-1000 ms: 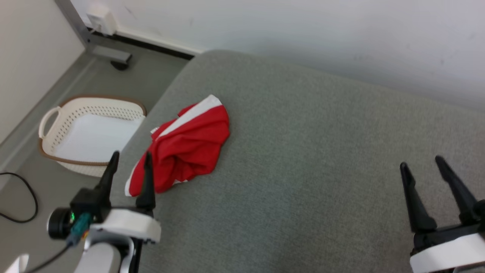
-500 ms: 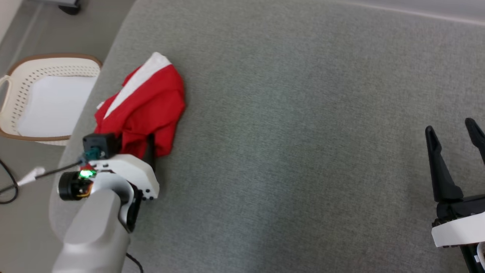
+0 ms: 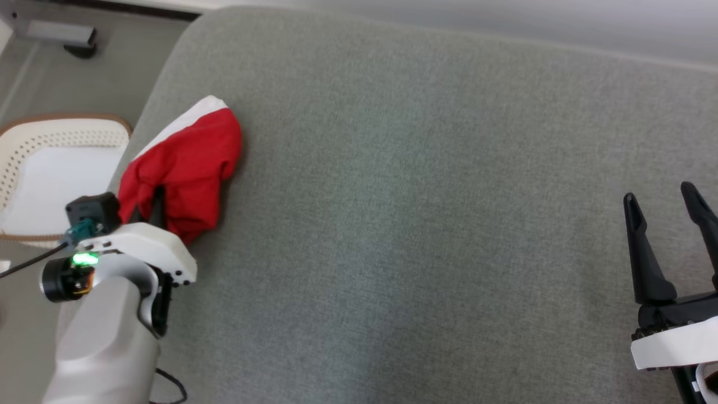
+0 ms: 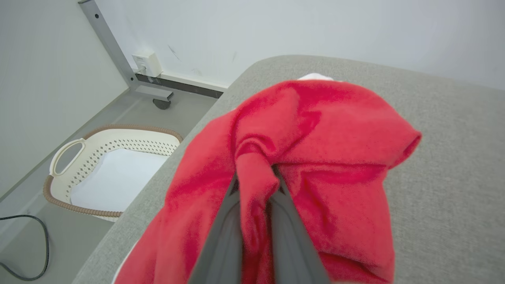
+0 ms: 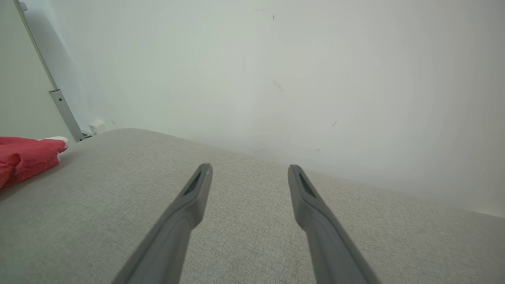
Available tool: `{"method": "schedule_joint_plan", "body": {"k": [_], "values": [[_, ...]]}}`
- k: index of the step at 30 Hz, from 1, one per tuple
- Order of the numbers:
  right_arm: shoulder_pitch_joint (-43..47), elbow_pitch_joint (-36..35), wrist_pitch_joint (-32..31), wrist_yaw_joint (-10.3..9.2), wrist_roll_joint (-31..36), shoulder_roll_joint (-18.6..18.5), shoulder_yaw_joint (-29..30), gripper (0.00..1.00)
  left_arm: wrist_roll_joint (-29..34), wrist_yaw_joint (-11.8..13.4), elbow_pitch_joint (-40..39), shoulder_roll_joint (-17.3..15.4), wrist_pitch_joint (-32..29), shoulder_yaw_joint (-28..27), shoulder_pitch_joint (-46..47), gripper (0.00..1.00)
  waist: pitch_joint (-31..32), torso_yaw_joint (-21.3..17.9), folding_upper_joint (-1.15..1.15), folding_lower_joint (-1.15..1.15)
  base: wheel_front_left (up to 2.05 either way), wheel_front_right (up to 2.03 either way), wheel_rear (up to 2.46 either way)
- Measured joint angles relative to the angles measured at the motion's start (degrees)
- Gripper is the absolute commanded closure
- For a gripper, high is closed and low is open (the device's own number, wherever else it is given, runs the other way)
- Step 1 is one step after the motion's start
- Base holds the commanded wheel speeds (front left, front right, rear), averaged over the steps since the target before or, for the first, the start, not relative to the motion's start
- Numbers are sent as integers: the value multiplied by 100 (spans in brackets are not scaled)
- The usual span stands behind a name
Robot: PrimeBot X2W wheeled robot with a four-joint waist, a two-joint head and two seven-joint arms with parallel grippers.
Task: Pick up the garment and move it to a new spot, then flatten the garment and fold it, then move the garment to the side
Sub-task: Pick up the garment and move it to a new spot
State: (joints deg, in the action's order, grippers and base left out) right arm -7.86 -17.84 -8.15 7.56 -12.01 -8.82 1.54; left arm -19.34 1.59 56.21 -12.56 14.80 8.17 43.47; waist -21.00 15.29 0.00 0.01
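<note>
Spreading wide, the grey cushion (image 3: 426, 224) carried the red garment (image 3: 190, 163) bunched at its left edge, beside the white basket (image 3: 33, 146) down on the floor. The left end effector (image 4: 255, 179) was clamped on one narrow fold of cloth; the right end effector (image 3: 657, 191) hung open near the right edge. So thin a pinch might slip on lifting, and the garment could slide off that edge.
</note>
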Motion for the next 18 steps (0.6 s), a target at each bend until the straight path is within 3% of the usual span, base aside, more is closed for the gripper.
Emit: {"method": "schedule_joint_plan", "body": {"k": [9, 18], "values": [[336, 313, 224, 0, -57, 224, -102, 0, 272, 493, -2482, -229, 26, -383, -1352, 100, 841, -232, 0, -1, 0, 0, 0], [635, 469, 312, 0, -116, 411, -215, 0, 475, 547, -4166, -153, -441, 77, -2289, 100, 1337, -791, 0, -1, 0, 0, 0]]}}
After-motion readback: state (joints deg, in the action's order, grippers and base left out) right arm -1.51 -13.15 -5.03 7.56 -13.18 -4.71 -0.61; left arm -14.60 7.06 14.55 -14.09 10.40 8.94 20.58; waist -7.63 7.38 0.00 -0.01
